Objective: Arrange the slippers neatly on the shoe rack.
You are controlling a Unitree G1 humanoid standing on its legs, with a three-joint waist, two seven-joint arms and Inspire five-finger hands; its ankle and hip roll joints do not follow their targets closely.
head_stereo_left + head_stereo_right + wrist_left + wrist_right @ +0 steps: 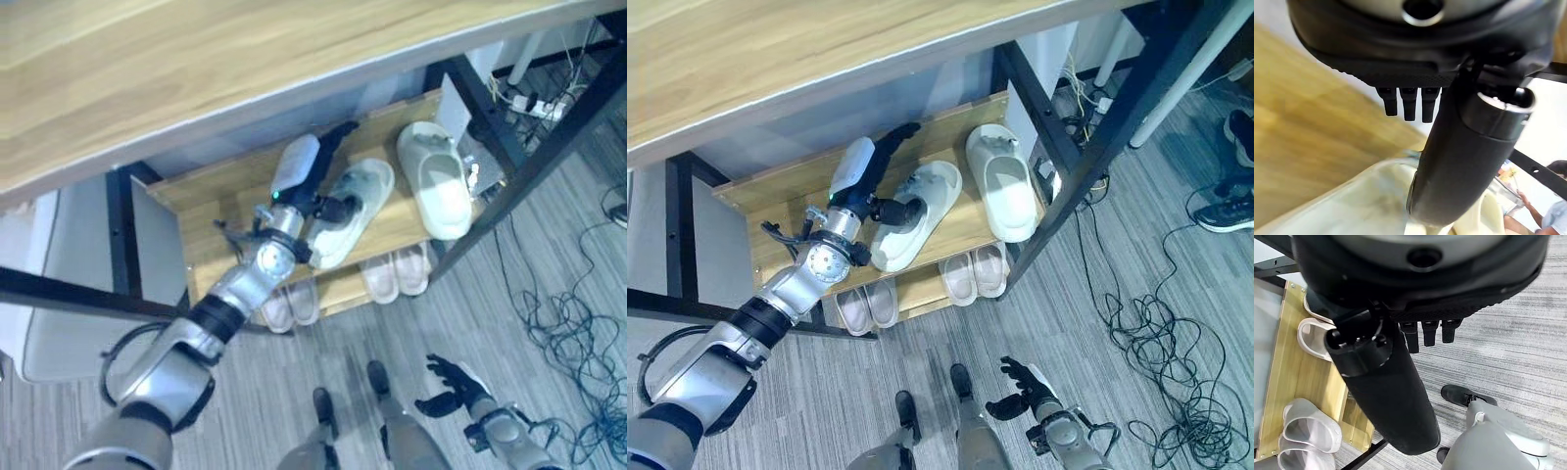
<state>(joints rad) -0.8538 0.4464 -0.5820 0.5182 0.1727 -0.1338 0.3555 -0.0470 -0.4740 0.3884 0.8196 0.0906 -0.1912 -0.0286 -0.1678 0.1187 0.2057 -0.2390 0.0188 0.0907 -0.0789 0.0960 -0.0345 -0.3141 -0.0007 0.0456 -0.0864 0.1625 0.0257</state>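
Note:
Two cream slippers lie on the shoe rack's top shelf (774, 220). The left slipper (353, 211) is skewed, toe towards the back right. The right slipper (436, 176) lies straighter, its heel over the front edge. My left hand (304, 171) reaches over the skewed slipper's left side, fingers straight towards the back of the shelf. Its thumb (1459, 161) dips into the slipper's (1352, 210) opening. Low over the floor in front of the rack, my right hand (453, 387) hangs relaxed and holds nothing.
Two pairs of pale pink slippers (397, 272) (289, 304) sit on the lower shelf. A wooden tabletop (196, 69) overhangs the rack, with black frame legs (549, 147) on the right. Cables (568, 323) trail over the floor there. A person's shoes (1225, 211) stand at the far right.

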